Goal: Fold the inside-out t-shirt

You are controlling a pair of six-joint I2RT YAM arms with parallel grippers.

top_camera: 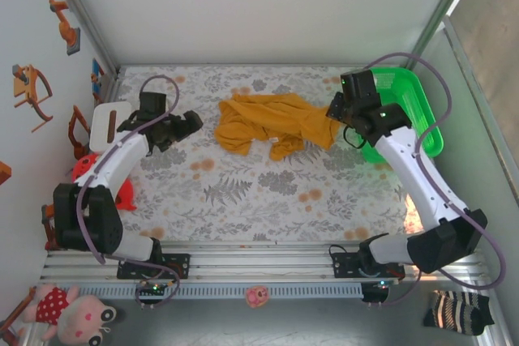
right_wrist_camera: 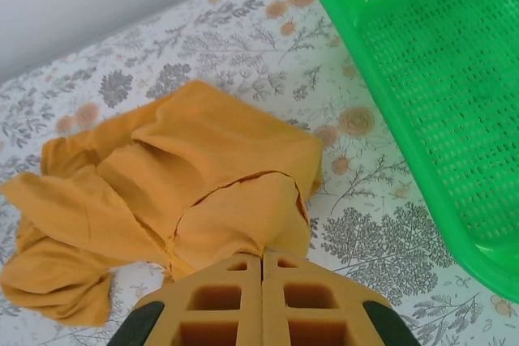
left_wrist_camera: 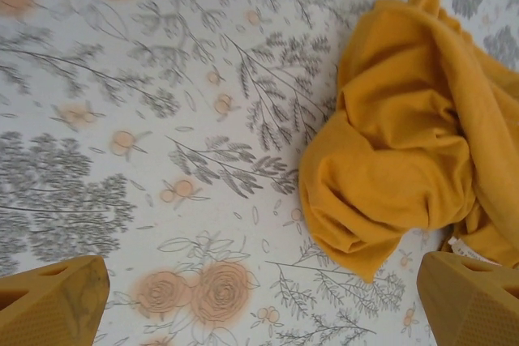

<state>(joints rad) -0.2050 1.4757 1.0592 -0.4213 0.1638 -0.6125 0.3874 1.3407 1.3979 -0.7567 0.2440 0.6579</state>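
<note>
One crumpled t-shirt [top_camera: 272, 123], right fingers [right_wrist_camera: 219, 301] clamped on it, left fingers [left_wrist_camera: 53, 301] spread wide, tag [left_wrist_camera: 460, 245] unreadable

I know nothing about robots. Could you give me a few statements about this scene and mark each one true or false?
1. The t-shirt lies crumpled on the flowered table. True.
2. The right end effector is open and empty. False: it is shut on a fold of the t-shirt.
3. The left end effector is open and apart from the t-shirt. True.
4. The t-shirt sits inside the green basket. False: it lies outside it, on the table.
</note>
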